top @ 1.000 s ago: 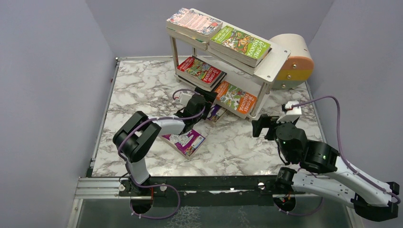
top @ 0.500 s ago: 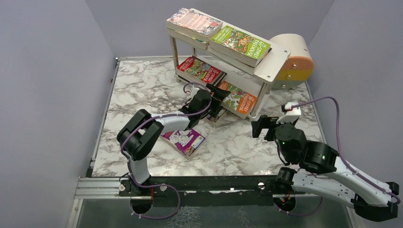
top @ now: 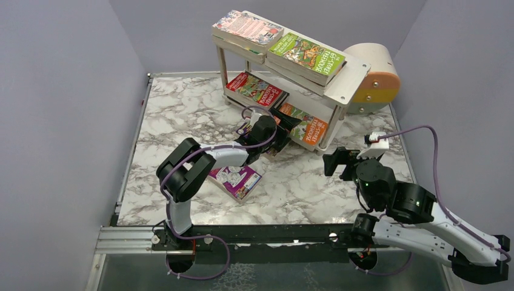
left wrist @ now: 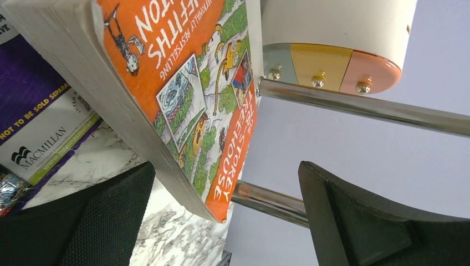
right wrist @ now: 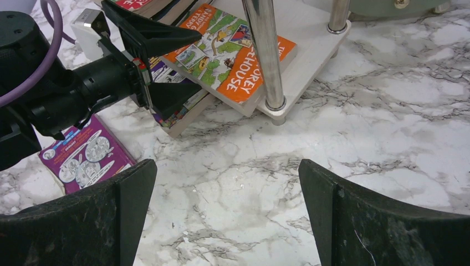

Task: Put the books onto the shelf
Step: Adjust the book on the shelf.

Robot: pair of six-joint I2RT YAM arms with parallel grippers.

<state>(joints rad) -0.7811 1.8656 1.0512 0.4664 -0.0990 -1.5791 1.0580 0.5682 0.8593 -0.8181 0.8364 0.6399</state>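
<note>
- The left gripper [top: 280, 123] has moved to the right since a second ago, from over the marble table [top: 182, 115] to the front of the shelf [top: 348, 79].
- Its jaws stand wide apart and grip nothing. In the left wrist view the near corner of the orange book [left wrist: 183, 83] hangs between the two fingers, pinched by neither.
- The orange book lies on the shelf's lower board, its near edge jutting past the front of the board; it has not shifted.
- A purple book [top: 274, 145] lies on the table just below that overhang, under the left gripper (its back cover shows in the left wrist view).
- A second purple book [top: 236, 179], with a cartoon cover, lies flat on the table beside the left forearm, where it was before.
- The red book [top: 257, 90] sits on the lower board; the green book [top: 306, 57] and the pink-patterned book [top: 247, 27] rest on the top board, unchanged.
- The right gripper [top: 333, 160] hovers over the table near the shelf's front leg, spread wide and empty, having drifted only slightly.
- The cylindrical box [top: 376, 76] stands behind the shelf.
</note>
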